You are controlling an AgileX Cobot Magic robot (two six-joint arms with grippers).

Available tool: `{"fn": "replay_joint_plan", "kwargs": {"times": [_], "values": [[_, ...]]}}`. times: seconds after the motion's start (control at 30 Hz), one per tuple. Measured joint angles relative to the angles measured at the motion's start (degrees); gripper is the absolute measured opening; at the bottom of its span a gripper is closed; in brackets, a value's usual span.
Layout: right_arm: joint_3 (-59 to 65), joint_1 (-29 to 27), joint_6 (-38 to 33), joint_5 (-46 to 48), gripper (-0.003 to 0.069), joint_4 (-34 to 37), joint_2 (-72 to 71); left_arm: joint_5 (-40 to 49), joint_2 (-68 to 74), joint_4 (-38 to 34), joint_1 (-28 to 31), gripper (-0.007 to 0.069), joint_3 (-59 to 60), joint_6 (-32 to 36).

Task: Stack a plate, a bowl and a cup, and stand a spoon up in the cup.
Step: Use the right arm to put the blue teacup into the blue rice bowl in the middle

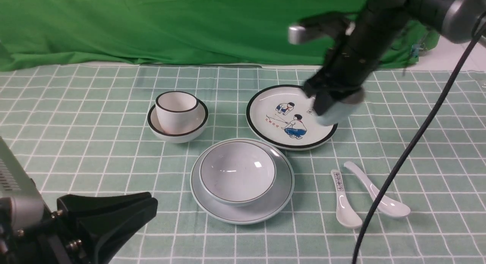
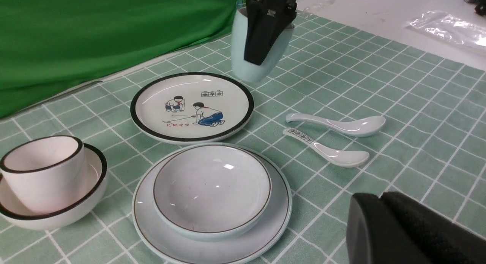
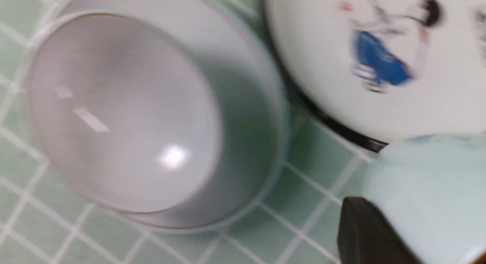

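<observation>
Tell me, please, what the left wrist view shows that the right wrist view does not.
Only the left wrist view: the plain white spoon and the marked spoon lying side by side, the black-rimmed cup standing in the black-rimmed bowl, and the green backdrop. Only the right wrist view: no further object, just a blurred close look from above. Both: the pale blue bowl sitting on the plain plate, the cartoon plate beside them, and the pale blue cup gripped by the right end effector.
</observation>
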Motion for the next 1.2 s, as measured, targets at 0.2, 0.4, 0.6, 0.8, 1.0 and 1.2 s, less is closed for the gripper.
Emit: {"fn": "replay_joint_plan", "kwargs": {"times": [0.2, 0.4, 0.6, 0.8, 1.0, 1.2], "values": [[0.3, 10.8, 0.3, -0.8, 0.0087, 1.4, 0.6, 1.6, 0.0, 0.0, 0.0, 0.0009, 0.0, 0.9], [0.3, 14.3, 1.9, -3.9, 0.0087, 1.1, 5.0, 2.1, 0.0, 0.0, 0.0, 0.0009, 0.0, 1.0], [0.3, 14.3, 2.3, -5.7, 0.0087, 0.2, 8.2, 2.3, 0.0, 0.0, 0.0, 0.0009, 0.0, 1.0], [0.3, 14.4, 3.4, -6.3, 0.0103, -2.4, 9.7, 2.3, 0.0, 0.0, 0.0, 0.0009, 0.0, 1.0], [0.3, 14.4, 4.5, -6.2, 0.0232, -3.7, 9.8, 2.3, 0.0, 0.0, 0.0, 0.0009, 0.0, 1.1], [0.2, 14.4, 5.6, -3.7, 0.0335, -3.7, 9.7, 2.3, 0.0, 0.0, 0.0, 0.0009, 0.0, 1.3]]}}
